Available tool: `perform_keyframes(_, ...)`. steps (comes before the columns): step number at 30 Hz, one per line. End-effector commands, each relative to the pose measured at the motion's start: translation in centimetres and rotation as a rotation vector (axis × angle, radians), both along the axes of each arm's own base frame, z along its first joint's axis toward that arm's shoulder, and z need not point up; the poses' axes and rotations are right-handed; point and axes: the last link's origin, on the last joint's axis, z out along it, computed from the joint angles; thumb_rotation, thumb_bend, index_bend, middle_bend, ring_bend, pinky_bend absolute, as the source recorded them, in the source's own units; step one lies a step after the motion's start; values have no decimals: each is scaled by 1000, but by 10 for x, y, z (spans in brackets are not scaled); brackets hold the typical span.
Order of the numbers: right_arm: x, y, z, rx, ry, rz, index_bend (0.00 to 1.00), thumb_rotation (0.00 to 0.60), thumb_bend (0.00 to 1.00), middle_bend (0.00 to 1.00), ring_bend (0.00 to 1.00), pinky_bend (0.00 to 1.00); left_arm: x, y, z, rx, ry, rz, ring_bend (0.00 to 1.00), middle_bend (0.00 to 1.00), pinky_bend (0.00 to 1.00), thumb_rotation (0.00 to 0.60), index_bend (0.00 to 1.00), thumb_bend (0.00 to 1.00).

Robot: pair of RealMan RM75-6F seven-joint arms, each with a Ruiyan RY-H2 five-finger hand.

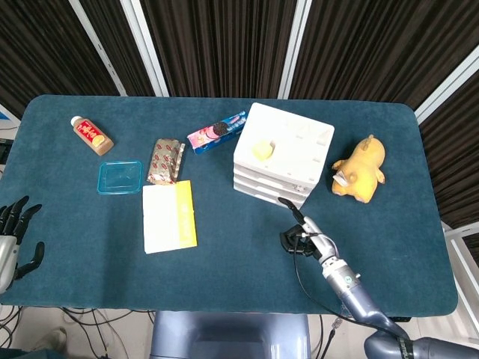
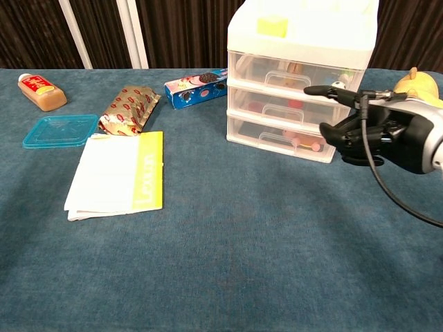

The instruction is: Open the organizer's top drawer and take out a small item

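The white three-drawer organizer (image 1: 283, 155) (image 2: 297, 76) stands at the table's back middle with all its drawers pushed in. Its clear top drawer (image 2: 294, 72) holds a small soccer ball (image 2: 337, 86) at its right end. A yellow block (image 2: 272, 26) lies on the lid. My right hand (image 1: 303, 235) (image 2: 374, 131) hovers just in front of the organizer's right side. One finger is stretched toward the drawer fronts and the others are curled in, holding nothing. My left hand (image 1: 15, 239) hovers by the table's front left edge with its fingers spread.
A yellow plush toy (image 1: 359, 168) lies right of the organizer. Left of it are a cookie pack (image 1: 215, 132), a foil snack wrapper (image 1: 165, 160), a white-and-yellow booklet (image 1: 169, 216), a teal lid (image 1: 120, 176) and a small bottle (image 1: 91, 134).
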Motion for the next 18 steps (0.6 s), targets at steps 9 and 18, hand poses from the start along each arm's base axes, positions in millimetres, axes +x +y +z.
perform_keyframes(9,11,-21,-23,9,-46,-43,0,600,623,943,1000,1000,-2,1,0,-2,2,10,0,0,0,600,101,474)
perform_keyframes(18,23,-29,-33,15,-89,-52,0,600,623,943,1000,1000,-4,1,0,-7,9,8,0,0,0,600,101,473)
